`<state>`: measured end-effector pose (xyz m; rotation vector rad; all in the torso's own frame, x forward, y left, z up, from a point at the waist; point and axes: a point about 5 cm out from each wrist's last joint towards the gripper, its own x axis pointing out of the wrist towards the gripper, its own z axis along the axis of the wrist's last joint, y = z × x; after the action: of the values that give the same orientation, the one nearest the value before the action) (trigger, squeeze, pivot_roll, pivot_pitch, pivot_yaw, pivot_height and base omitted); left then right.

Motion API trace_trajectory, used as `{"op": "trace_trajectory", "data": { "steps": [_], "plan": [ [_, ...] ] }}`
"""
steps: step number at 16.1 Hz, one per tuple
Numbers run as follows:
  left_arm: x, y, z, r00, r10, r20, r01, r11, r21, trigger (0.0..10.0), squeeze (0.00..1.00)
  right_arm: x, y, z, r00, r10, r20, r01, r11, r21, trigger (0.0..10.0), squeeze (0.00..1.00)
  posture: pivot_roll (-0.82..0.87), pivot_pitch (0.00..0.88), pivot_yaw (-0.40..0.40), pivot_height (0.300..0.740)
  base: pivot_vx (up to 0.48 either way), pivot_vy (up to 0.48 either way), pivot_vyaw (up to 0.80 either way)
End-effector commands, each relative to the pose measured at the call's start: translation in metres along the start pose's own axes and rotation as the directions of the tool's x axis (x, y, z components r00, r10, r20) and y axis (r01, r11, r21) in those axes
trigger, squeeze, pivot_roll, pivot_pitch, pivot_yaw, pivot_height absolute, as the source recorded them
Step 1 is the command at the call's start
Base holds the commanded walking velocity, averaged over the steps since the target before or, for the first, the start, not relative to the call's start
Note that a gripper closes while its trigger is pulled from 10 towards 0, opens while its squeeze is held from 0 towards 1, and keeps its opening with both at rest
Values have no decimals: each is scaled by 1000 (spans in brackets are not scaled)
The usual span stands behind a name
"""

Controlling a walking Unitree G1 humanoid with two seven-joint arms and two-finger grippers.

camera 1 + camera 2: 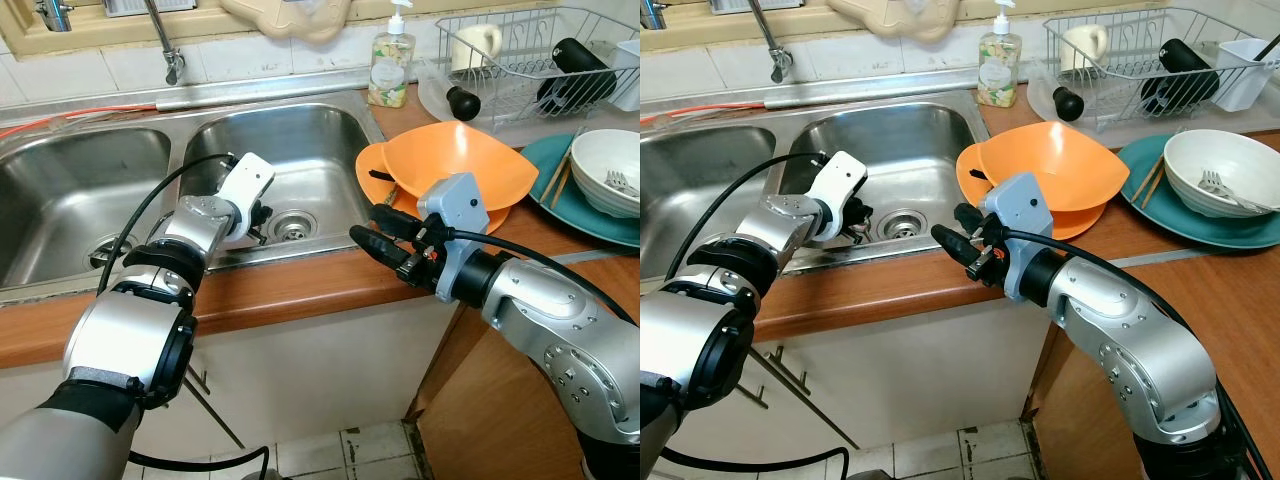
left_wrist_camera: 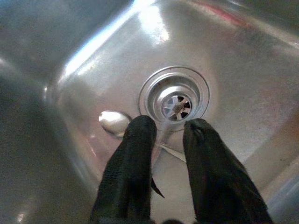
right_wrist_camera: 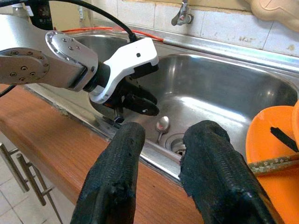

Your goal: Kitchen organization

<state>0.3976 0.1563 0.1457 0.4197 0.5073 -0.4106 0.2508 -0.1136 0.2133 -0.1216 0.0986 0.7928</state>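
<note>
A metal spoon [image 2: 114, 122] lies on the bottom of the right sink basin [image 1: 300, 140], its bowl beside the drain [image 2: 175, 103]. My left gripper [image 2: 170, 128] is lowered into that basin, open, with its fingers still well above the spoon and the steel. The right wrist view shows the same spoon [image 3: 162, 125] under the left gripper [image 3: 145, 105]. My right gripper [image 1: 372, 228] hovers open over the wooden counter edge [image 1: 300, 290], pointing toward the sink and holding nothing. Just behind it, stacked orange bowls [image 1: 455, 165] sit on the counter.
A teal plate [image 1: 560, 200] carries a white bowl [image 1: 610, 170] with a fork, and chopsticks [image 1: 555, 180] lie beside it. A dish rack [image 1: 530, 60] and soap bottle [image 1: 390, 68] stand at the back. To the left are the faucet [image 1: 165, 45] and the left basin [image 1: 70, 190].
</note>
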Motion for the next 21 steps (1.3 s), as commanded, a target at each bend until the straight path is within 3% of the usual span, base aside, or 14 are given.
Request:
{"op": "trace_trajectory", "data": {
  "steps": [1,4,5,6,8,9,11,15,17,19,20,21],
  "plan": [
    [-2,4,1,1000,6,-6,-6,1000,-14,10000,1000,0,1,4,1000,10,7,-10,1000,-19,10000,0,-189,0,108,740,0,0,0],
    [-3,9,7,998,35,56,-33,999,-36,10000,1000,0,-8,10,997,-66,42,67,997,-24,10000,0,-189,0,111,740,0,0,0],
    [-4,9,11,993,33,109,-27,998,-60,10000,247,-1,-18,16,987,-137,85,138,990,-3,10000,663,-187,0,112,740,0,0,0],
    [-5,10,15,988,36,153,-24,996,-82,10000,0,-1,-24,20,977,-177,115,177,984,12,10000,1000,-187,0,112,740,0,0,0],
    [-10,15,23,955,73,288,-28,987,-157,10000,0,-8,-44,32,942,-278,188,272,961,58,10000,1000,-182,0,101,740,0,0,0],
    [-15,17,30,918,76,389,-3,983,-183,10000,0,-12,-52,34,926,-320,199,314,947,64,10000,1000,-179,0,97,740,0,0,0],
    [-24,17,37,851,60,522,34,985,-169,10000,0,-17,-66,33,895,-407,185,399,914,78,10000,1000,-171,0,86,740,0,0,0],
    [-49,4,34,761,51,647,39,991,-124,10000,0,-31,-94,22,795,-600,89,585,798,147,10000,1000,-153,0,67,740,0,0,0],
    [-56,0,28,749,74,658,0,994,-112,10000,0,-32,-94,23,788,-608,95,594,792,143,10000,1000,-150,0,64,740,0,0,0],
    [-79,-14,12,705,246,665,-88,961,-263,10000,0,-29,-81,21,773,-621,131,609,784,125,10000,1000,-142,0,55,740,0,0,0],
    [-84,-16,11,693,260,672,-101,958,-267,10000,0,-28,-78,21,772,-620,141,609,785,115,10000,1000,-140,0,53,740,0,0,0],
    [-88,-26,5,704,269,658,-104,955,-280,10000,0,-25,-70,17,775,-616,143,606,788,106,10000,1000,-140,0,53,740,0,458,0]
  ]
}}
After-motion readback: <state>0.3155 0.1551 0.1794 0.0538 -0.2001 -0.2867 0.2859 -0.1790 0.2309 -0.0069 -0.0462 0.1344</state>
